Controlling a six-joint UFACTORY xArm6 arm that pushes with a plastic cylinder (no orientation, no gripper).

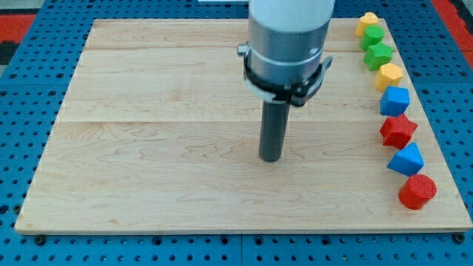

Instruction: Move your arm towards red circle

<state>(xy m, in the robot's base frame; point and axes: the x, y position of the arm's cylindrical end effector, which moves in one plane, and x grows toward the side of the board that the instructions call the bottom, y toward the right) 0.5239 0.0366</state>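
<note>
The red circle [417, 191], a short red cylinder, lies at the view's lower right, near the board's right edge. It is the lowest block in a column of blocks. My tip [270, 158] rests on the board near its middle, far to the left of the red circle and a little above it. The rod hangs straight down from the grey arm body [288, 37] at the view's top.
Up the right edge from the red circle: a blue triangle [406, 159], a red star [398, 130], a blue cube [395, 100], a yellow block [389, 75], a green star [379, 54], a green block [372, 35], a yellow block [366, 23]. Wooden board [148, 148] on blue pegboard.
</note>
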